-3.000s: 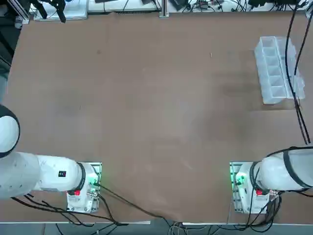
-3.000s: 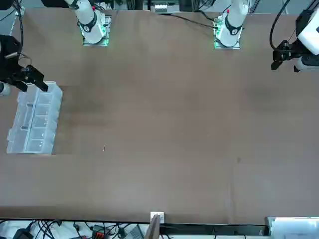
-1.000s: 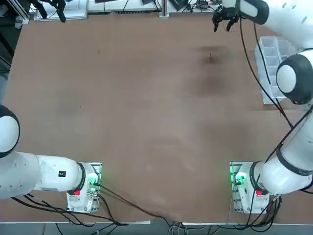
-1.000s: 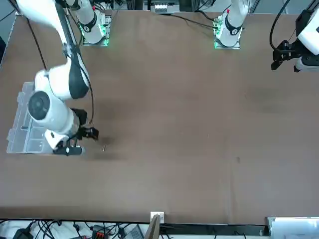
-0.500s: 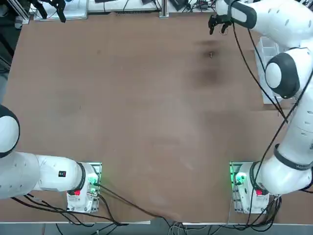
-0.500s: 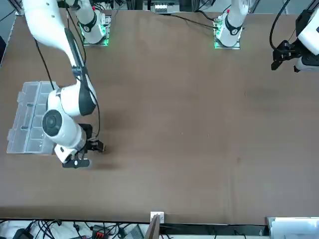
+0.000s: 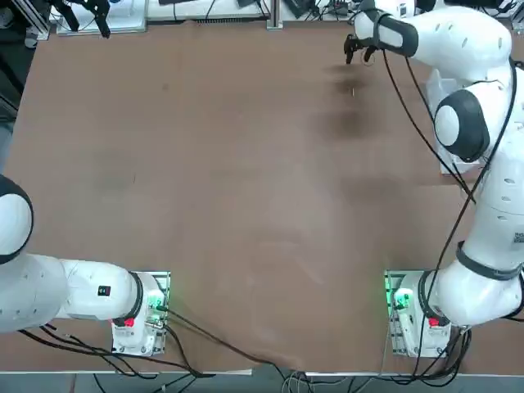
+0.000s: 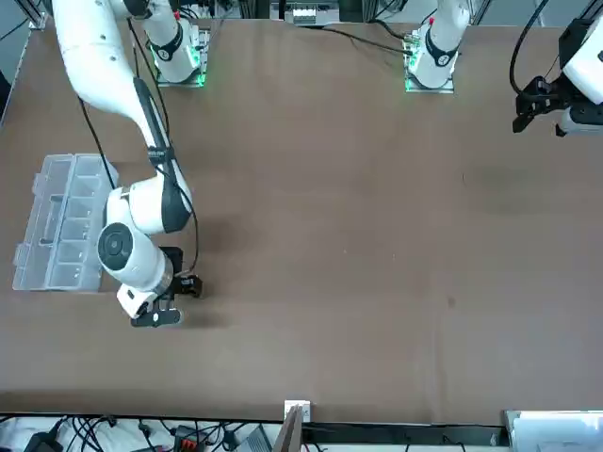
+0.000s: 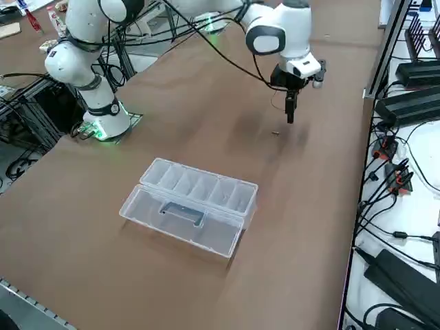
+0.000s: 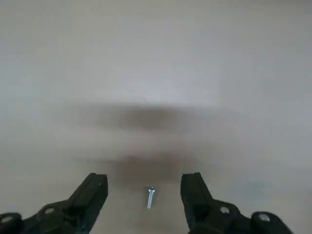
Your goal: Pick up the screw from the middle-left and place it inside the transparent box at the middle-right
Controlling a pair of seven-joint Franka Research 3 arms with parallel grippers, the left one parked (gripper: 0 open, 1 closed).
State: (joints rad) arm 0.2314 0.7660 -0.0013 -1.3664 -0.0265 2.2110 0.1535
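The screw (image 10: 151, 197) is a tiny pale metal sliver lying flat on the brown tabletop. In the wrist view it sits between my right gripper's (image 10: 144, 178) two dark fingers, which stand wide apart with nothing held. From overhead the right gripper (image 7: 358, 51) hovers at the far edge of the table, just beyond the screw (image 7: 353, 91). In the side view the gripper (image 9: 289, 117) hangs a little above the screw (image 9: 276, 133). The transparent box (image 9: 192, 206) lies with its lid open, well to the right of the gripper; my arm covers most of the box (image 7: 446, 166) from overhead.
In the front view the right gripper (image 8: 172, 302) is beside the transparent box (image 8: 61, 226), and the arm hides the screw. Cables and equipment line the far table edge (image 7: 270, 23). The arm bases stand at the near edge.
My right arm has swung from over the box towards the screw and come lower over it. The fingers have stayed open. The screw and box have not moved.
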